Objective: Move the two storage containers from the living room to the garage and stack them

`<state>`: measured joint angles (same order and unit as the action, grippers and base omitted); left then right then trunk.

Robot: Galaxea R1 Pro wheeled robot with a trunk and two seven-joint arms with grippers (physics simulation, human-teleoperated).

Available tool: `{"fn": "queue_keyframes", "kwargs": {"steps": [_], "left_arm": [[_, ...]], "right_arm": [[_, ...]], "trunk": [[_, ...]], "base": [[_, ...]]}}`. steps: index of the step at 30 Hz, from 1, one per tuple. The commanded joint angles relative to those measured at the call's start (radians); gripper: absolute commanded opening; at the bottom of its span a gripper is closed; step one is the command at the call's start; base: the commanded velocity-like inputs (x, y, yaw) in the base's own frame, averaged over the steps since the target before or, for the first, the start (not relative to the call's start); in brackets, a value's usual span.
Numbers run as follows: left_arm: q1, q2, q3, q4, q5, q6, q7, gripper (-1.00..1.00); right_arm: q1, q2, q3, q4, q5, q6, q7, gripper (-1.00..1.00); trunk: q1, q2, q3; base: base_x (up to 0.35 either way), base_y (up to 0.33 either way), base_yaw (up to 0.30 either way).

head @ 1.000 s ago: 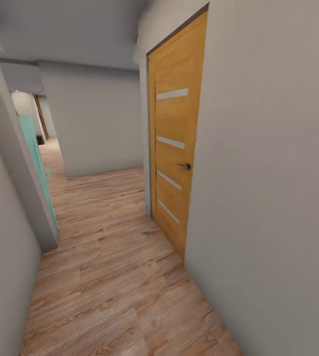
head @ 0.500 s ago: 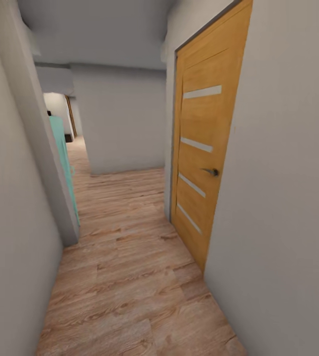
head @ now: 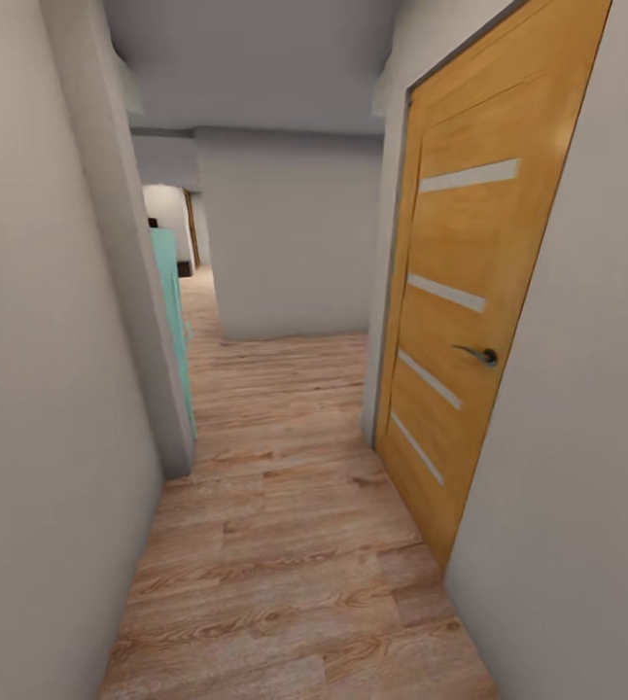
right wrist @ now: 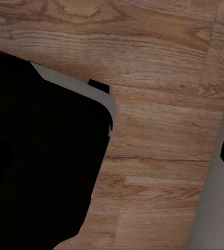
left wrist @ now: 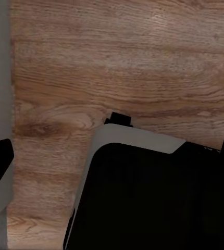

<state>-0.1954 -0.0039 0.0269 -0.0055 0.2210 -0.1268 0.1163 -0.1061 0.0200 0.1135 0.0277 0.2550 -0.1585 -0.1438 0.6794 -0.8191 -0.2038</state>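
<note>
One orange door (head: 470, 321) cut off at right; teal object (head: 170, 292) half-hidden behind wall; we cannot tell either gripper's opening.

In the left wrist view the robot's base (left wrist: 153, 198) is a broad black slab with a rounded corner and a pale grey rim; a small black tab juts from its edge. The right wrist view shows the same black body (right wrist: 39, 156), grey-edged, with a like tab.
</note>
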Motion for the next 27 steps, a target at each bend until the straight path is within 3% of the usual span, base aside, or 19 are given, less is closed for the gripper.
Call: {"fn": "queue_keyframes", "kwargs": {"steps": [1, 13, 27], "left_arm": [[-0.001, 0.0, 0.002, 0.001, 0.003, -0.004, 0.002, 1.0], [-0.001, -0.001, 0.002, 0.001, 0.002, -0.003, 0.002, 1.0], [-0.001, 0.001, 0.006, 0.001, 0.002, 0.028, 0.0, 1.0]], "right_arm": [[-0.001, 0.0, 0.008, 0.003, 0.003, -0.004, -0.006, 1.0], [-0.001, 0.0, 0.006, 0.003, 0.003, -0.007, -0.006, 1.0], [-0.001, -0.002, 0.003, 0.003, -0.002, -0.009, 0.003, 1.0]], "trunk": [[0.001, -0.001, -0.001], [0.001, -0.001, -0.001], [0.001, -0.001, -0.001]], "base": [[0.245, 0.0, 0.277], [0.245, 0.0, 0.264], [0.302, 0.0, 0.027]]}}
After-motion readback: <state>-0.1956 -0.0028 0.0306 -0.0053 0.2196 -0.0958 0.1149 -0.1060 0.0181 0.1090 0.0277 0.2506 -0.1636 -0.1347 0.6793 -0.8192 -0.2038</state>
